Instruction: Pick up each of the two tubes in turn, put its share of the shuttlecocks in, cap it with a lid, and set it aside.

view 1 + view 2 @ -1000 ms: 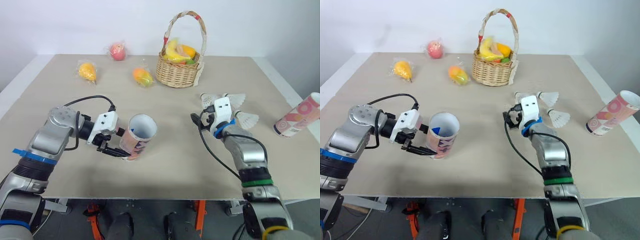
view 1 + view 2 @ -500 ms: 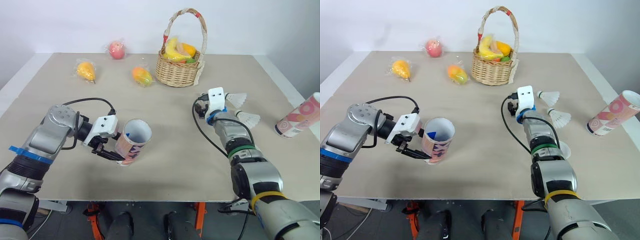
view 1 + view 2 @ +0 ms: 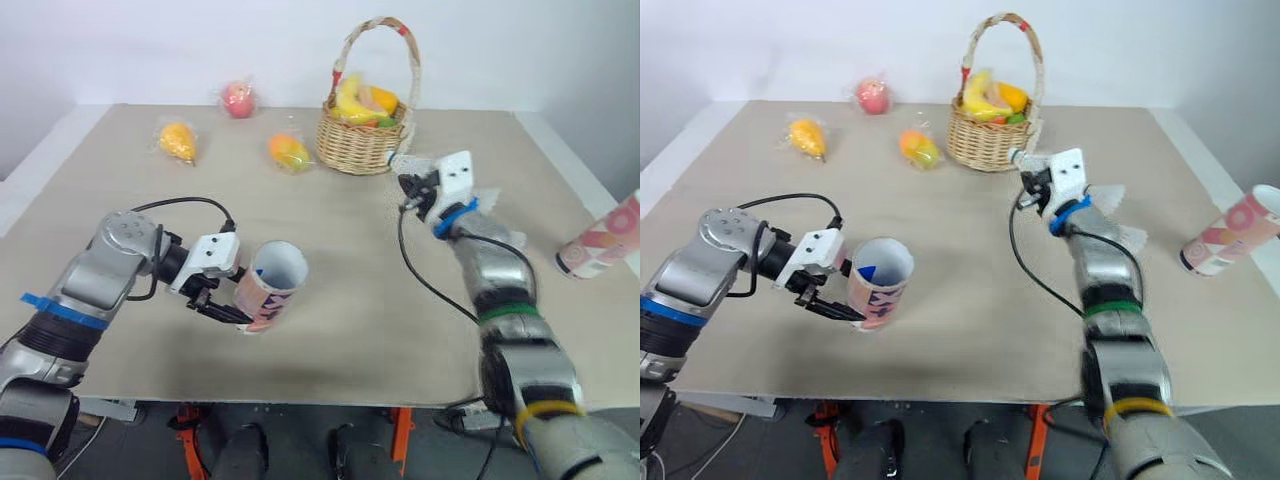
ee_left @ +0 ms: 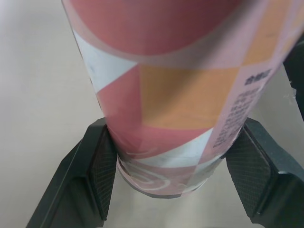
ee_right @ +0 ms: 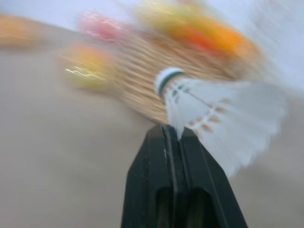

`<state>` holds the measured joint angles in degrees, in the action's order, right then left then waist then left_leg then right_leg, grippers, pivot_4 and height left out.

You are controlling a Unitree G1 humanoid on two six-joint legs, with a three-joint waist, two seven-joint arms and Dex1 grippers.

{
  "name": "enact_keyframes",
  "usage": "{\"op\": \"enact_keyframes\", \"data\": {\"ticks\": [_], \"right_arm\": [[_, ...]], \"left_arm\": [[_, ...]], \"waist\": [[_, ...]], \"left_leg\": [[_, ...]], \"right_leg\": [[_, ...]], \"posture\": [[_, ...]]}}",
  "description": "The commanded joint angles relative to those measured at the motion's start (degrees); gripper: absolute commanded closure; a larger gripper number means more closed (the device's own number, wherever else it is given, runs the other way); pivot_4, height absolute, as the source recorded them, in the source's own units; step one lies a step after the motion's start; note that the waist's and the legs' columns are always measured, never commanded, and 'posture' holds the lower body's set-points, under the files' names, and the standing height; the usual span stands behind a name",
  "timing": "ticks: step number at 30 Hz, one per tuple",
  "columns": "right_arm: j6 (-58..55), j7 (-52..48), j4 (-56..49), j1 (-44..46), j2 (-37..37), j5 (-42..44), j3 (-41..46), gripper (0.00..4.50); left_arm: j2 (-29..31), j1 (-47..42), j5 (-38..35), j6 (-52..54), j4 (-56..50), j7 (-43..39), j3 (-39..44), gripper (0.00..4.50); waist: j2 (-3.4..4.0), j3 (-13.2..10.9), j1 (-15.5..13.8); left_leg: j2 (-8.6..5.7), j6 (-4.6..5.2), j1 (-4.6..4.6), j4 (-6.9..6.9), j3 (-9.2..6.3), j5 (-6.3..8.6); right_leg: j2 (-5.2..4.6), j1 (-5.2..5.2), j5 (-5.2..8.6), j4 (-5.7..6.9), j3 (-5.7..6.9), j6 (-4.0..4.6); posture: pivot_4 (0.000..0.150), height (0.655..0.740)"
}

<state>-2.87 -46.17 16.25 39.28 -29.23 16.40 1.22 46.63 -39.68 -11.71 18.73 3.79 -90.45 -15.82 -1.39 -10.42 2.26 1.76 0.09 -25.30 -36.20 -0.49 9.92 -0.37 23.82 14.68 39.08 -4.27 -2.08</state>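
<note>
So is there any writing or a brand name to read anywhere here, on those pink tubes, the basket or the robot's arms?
On the tube in the left gripper: a block of small print down its side, too small and blurred to read.
On the second tube, standing far right: only a pattern, no legible text.
On the basket and the shuttlecock in the right gripper: no writing visible.

Left hand (image 3: 229, 298) clamps wide, elbow bent; right hand (image 5: 172, 135) pinches tight, arm stretched forward.
</note>
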Motion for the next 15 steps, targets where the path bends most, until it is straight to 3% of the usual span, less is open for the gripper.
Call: {"op": "enact_keyframes", "data": {"ticks": [1,5,11,15], "right_arm": [[-6.74,-9.43,-20.54,-2.36,-5.95,8.12,-1.03,4.44],[-13.03,-18.13,-33.80,-0.88,-13.53,12.32,-3.97,4.44],[-11.98,-24.30,-35.49,4.60,-15.13,10.36,-7.78,4.44],[-6.72,-27.79,-34.28,5.91,-16.49,2.17,-13.26,4.44]], "left_arm": [[-0.19,-0.74,-0.31,-0.23,-0.23,-0.71,-0.40,1.33],[-0.76,-1.78,0.28,-0.47,1.19,-1.29,-1.07,1.33],[-1.63,-2.95,0.22,-0.77,2.96,-1.96,-1.62,1.33],[-1.83,-3.21,0.54,-1.09,3.61,-2.01,-1.65,1.33]], "waist": [[0.03,0.00,0.31],[0.13,-0.06,0.38],[0.12,-0.06,0.33],[0.12,-0.06,0.29]], "left_leg": [[0.01,0.00,0.03,-0.02,0.03,0.00],[0.06,0.00,0.08,-0.13,0.05,0.00],[0.30,0.04,0.43,-0.27,0.08,-0.08],[0.29,0.03,0.39,-0.31,0.12,-0.09]], "right_leg": [[0.01,-0.01,-0.01,0.01,-0.03,0.00],[0.08,-0.04,0.02,0.04,-0.04,-0.07],[0.22,-0.34,0.05,0.03,0.05,-0.07],[0.20,-0.33,0.01,0.02,0.04,-0.23]], "posture": [[0.150,0.7400],[0.150,0.7400],[0.150,0.7400],[0.150,0.7400]]}}
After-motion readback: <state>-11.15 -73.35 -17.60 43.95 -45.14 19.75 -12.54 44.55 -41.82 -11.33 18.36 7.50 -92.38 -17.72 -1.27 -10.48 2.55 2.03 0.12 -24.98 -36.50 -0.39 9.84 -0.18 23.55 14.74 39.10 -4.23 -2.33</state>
